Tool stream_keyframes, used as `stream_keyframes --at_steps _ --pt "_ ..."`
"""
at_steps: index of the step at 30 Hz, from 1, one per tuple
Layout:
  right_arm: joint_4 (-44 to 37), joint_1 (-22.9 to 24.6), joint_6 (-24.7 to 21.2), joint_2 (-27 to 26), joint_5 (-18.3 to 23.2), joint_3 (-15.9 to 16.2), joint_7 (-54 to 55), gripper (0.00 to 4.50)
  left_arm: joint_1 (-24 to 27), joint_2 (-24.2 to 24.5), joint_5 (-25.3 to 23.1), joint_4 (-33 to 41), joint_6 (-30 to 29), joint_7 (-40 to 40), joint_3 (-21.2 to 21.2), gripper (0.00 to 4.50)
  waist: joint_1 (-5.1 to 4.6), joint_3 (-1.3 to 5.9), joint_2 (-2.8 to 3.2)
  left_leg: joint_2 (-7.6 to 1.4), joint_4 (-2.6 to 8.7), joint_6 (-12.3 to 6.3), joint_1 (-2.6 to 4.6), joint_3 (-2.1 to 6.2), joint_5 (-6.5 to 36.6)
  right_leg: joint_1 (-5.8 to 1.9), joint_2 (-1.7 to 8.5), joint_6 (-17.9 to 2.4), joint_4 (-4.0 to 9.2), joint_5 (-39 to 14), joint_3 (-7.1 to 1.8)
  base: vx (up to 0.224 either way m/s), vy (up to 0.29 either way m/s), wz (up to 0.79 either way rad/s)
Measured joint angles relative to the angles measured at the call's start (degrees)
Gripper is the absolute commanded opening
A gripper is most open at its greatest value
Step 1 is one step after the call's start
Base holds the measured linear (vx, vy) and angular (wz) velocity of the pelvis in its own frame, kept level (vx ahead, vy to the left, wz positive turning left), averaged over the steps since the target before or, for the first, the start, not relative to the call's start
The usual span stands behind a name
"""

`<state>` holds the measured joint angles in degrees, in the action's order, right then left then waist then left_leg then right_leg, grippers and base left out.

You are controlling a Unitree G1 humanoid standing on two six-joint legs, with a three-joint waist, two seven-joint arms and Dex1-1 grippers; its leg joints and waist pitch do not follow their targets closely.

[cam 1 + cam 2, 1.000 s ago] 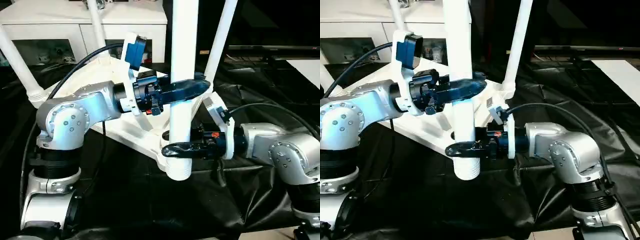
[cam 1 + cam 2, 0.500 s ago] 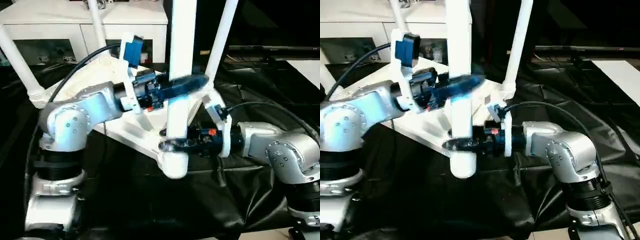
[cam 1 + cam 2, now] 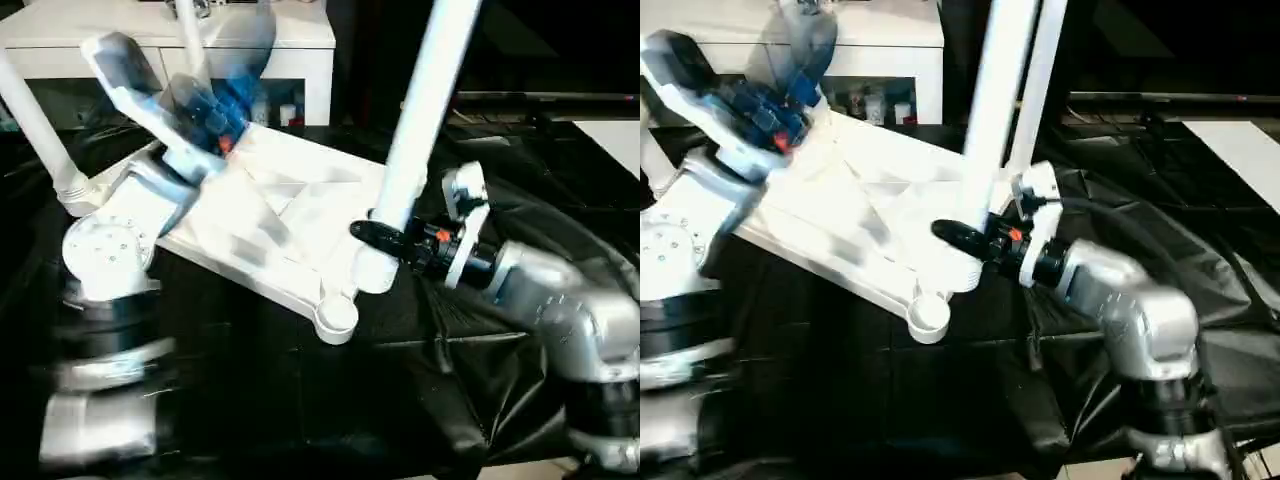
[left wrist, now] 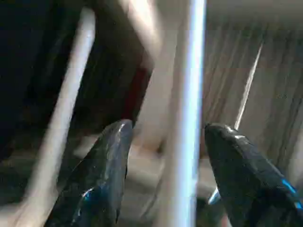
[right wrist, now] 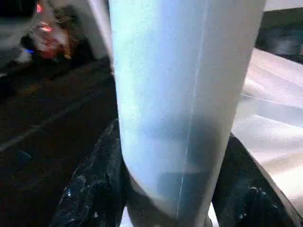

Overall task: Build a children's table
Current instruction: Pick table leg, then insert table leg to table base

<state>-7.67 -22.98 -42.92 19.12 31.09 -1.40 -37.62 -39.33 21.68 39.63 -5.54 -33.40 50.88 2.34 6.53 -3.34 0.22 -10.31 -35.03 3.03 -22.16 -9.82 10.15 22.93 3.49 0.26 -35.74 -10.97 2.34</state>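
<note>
Beside tabletop (image 3: 262,215) edge, leg (image 3: 420,120) (right gripper (image 3: 372,232) clamped)

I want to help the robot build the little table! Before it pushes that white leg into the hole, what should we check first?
1. Right gripper holds the leg near its bottom end: ok.
2. Near corner socket is empty and facing up: ok.
3. Leg end is over that socket: not ok, it sits beside it, just outside the tabletop edge.
4. Leg stands straight up: not ok, it leans.
5. Left gripper is out of the way: ok, it is open, lifted off the leg.
6. Other legs are seated: one at the far left corner stands in its socket; how firmly, cannot tell.
</note>
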Motion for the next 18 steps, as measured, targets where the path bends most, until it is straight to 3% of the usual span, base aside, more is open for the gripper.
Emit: stream_keyframes --at_steps 3,6,12,18 --pt "-1.7 2.6 0.8 1.4 -1.5 0.7 0.3 1.86 1.2 8.8 -16.3 -6.7 10.0 8.8 -17.8 2.80 -0.23 0.02 0.11 0.03 0.17 0.01 0.09 -0.04 0.0 -0.03 -0.02 0.2 0.14 0.1 -0.11 0.000 0.000 0.00" --pt "-3.0 4.7 0.8 2.6 -2.2 0.9 0.1 1.86 1.5 11.9 -23.7 -12.3 14.3 15.1 -25.1 2.97 -0.72 -0.03 0.22 0.01 0.25 0.15 0.06 -0.04 -0.1 0.05 -0.04 -0.1 0.12 0.3 -0.09 0.000 0.000 0.00" --pt "-5.0 5.6 1.0 4.5 -2.6 1.9 -0.7 1.86 -2.1 15.3 -32.7 -17.6 21.0 20.2 -29.4 3.15 -1.45 0.03 0.56 0.00 0.35 0.19 0.17 -0.04 -0.1 0.06 -0.04 -0.3 0.04 0.3 -0.07 0.000 0.000 0.00" --pt "-6.0 7.4 1.2 5.5 -3.1 2.3 -1.4 1.86 -4.8 14.0 -37.5 -25.9 28.4 21.0 -32.5 3.15 -1.38 0.05 0.69 0.01 0.33 0.21 0.20 -0.04 -0.1 0.01 -0.03 -0.4 0.02 0.4 -0.05 0.000 0.000 0.00"
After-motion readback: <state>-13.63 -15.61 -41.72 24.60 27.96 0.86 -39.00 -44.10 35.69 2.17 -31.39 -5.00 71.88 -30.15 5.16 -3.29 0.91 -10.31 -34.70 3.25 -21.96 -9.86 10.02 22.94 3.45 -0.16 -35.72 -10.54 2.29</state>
